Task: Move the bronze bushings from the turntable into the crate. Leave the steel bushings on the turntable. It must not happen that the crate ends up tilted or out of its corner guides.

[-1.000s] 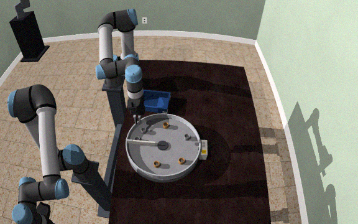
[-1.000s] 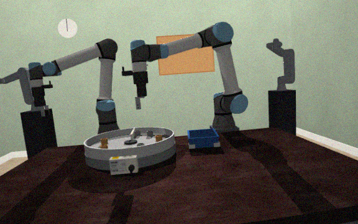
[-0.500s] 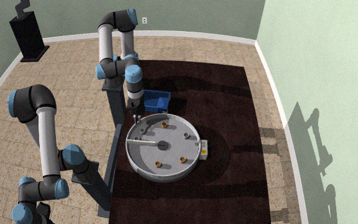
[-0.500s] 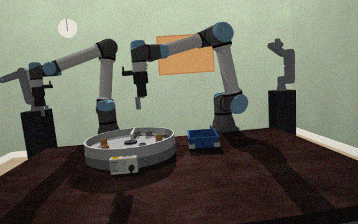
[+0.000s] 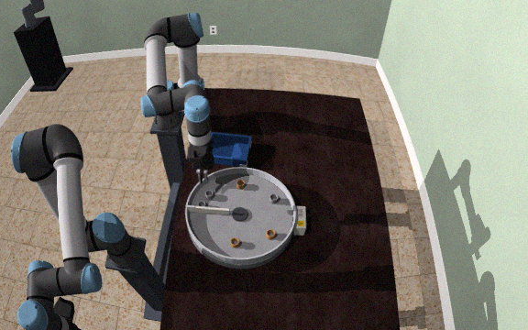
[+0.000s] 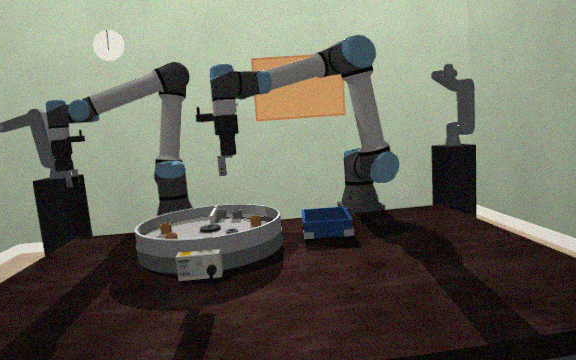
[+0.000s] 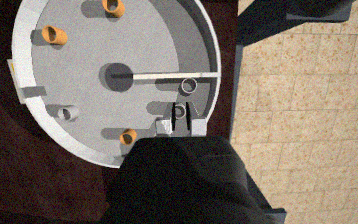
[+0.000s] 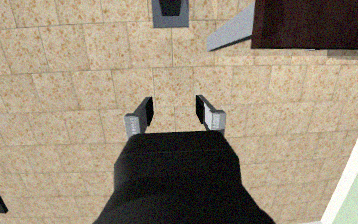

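Observation:
The turntable (image 5: 257,213) (image 6: 253,242) (image 7: 85,60) carries bronze bushings: one (image 5: 240,186) (image 6: 255,221) (image 7: 130,133) on the crate's side, two (image 5: 270,236) (image 5: 235,244) farther away. It also carries steel bushings (image 5: 279,200) (image 7: 71,113); two (image 7: 189,92) (image 7: 179,105) are near the light bar. The blue crate (image 5: 232,162) (image 6: 327,230) sits level between its visible corner guides (image 6: 309,235) (image 6: 348,232). My left gripper (image 5: 203,179) (image 6: 222,173) (image 7: 180,110) is partly open and empty, high above the turntable's edge; a steel bushing shows below between its fingers. My right gripper (image 8: 174,104) is open and empty.
The light bar (image 5: 209,210) (image 7: 165,76) runs from the hub (image 5: 240,214) to the turntable's rim. A control box (image 5: 301,221) (image 6: 199,265) is on the rim's outer side. The right gripper hangs over the floor (image 8: 175,85), outside the dark table (image 8: 320,25).

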